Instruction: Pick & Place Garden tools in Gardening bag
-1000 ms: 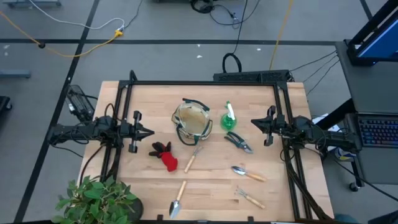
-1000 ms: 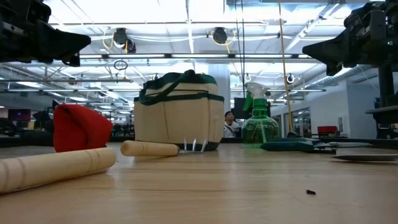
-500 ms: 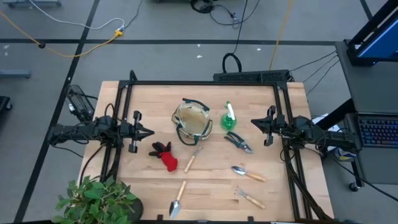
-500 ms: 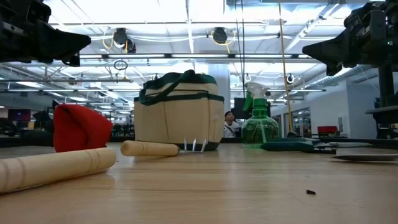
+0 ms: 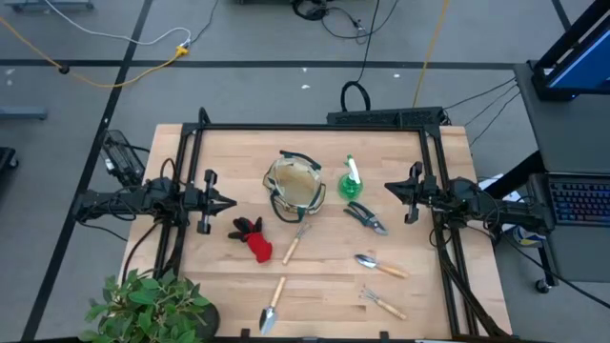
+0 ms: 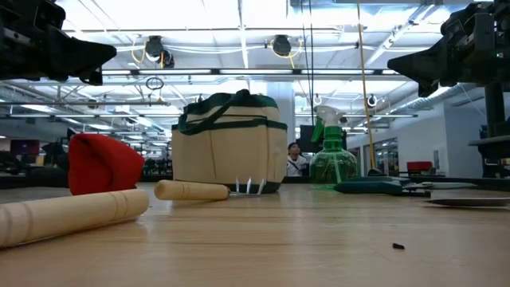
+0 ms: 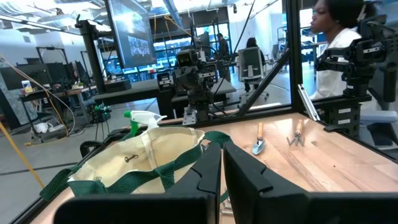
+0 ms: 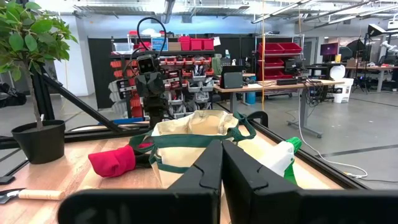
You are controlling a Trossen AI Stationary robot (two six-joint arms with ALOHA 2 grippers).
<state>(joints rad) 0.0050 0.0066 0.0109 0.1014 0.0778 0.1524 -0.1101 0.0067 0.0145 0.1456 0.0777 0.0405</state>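
A pale wooden table (image 5: 324, 267) with a black frame stands on a grey floor crossed by dark lines and loose cables; beyond it the low view shows a large hall with ceiling strip lights, and the right wrist view shows shelves of red bins. No writing or brand can be read. The gardening bag (image 5: 294, 184) sits upright near the table's middle, with the green spray bottle (image 5: 352, 179) just beside it and the pruning shears (image 5: 365, 218) near that. The red-and-black glove (image 5: 254, 238), a fork (image 5: 294, 240), two trowels (image 5: 273, 307) (image 5: 379, 265) and a small fork (image 5: 381, 302) lie on the wood nearer the front edge, a potted plant (image 5: 148, 305) at the corner. The left gripper (image 5: 229, 202) and right gripper (image 5: 389, 189) hover at opposite sides, each with fingers pressed together, holding nothing. A person (image 7: 339, 34) sits beyond the table
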